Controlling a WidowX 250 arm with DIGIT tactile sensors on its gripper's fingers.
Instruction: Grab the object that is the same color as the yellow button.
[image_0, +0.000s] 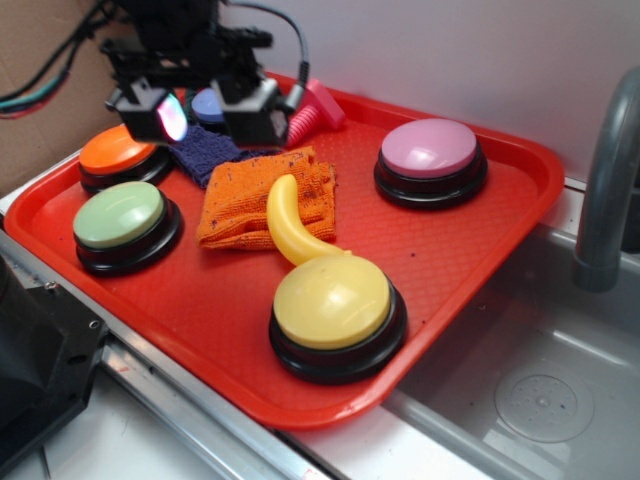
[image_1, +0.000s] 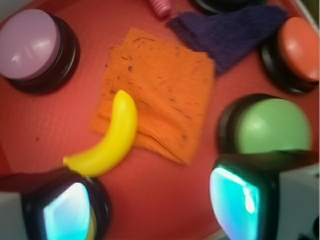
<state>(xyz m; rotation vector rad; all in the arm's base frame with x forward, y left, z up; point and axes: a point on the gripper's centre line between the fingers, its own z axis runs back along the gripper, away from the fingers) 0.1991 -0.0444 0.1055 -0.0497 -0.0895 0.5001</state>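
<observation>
A small curved yellow banana (image_0: 290, 225) (image_1: 112, 137), the object, lies on the red tray (image_0: 480, 220), half on an orange cloth (image_0: 245, 205) (image_1: 160, 100). Its lower tip touches the yellow button (image_0: 332, 300), a pale-yellow dome on a black base at the tray's front. My gripper (image_0: 205, 118) (image_1: 152, 207) hangs above the tray, close to the banana. It is open, and only bare red tray shows between its glowing fingers (image_1: 237, 200). In the wrist view the left finger hides most of the yellow button.
A green button (image_0: 120, 215) (image_1: 272, 125), an orange button (image_0: 115, 150) (image_1: 300, 50) and a pink button (image_0: 430, 148) (image_1: 30, 42) stand on the tray. A dark blue cloth (image_0: 205, 150) (image_1: 230, 32) and a pink ridged toy (image_0: 310, 115) lie at the back. Sink (image_0: 540, 400) and faucet (image_0: 605, 180) are right.
</observation>
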